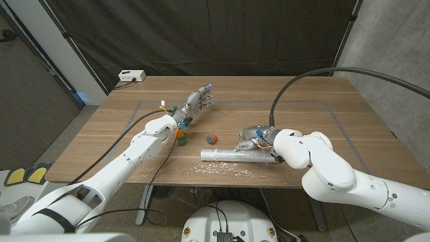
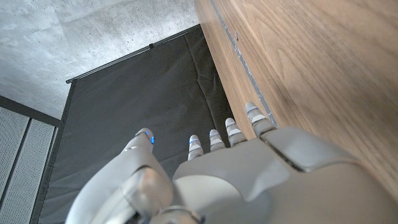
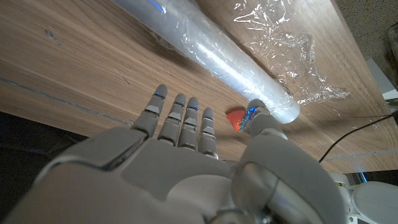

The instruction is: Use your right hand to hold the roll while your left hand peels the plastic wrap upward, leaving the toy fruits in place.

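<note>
Clear plastic wrap [image 1: 225, 169] trails from the roll [image 1: 238, 154], which lies on its side low in the middle of the head view, near the front edge of the wooden table [image 1: 322, 107]. The loose film sits crumpled on the wood just below the roll. A red and green toy fruit [image 1: 211, 138] rests just above the roll's left end, and an orange and green one [image 1: 181, 136] sits further left.

The right hand [image 1: 255, 138] hovers above the roll's right part with its fingers spread and nothing in them; in the right wrist view its fingers [image 3: 180, 121] reach toward the roll [image 3: 211, 53] without closing on it, and whether the thumb tip touches the tube I cannot tell. The left hand [image 1: 198, 101] is up in the middle of the head view, well apart from the film, fingers extended and empty.

The roll looks light and stiff, and being round and glossy it would likely roll or slip, so pressing down on its middle seems safest. The film looks thin, soft and clingy, probably easy to tear; the crumpled free edge, well apart from the fruits, is the best place to pinch
</note>
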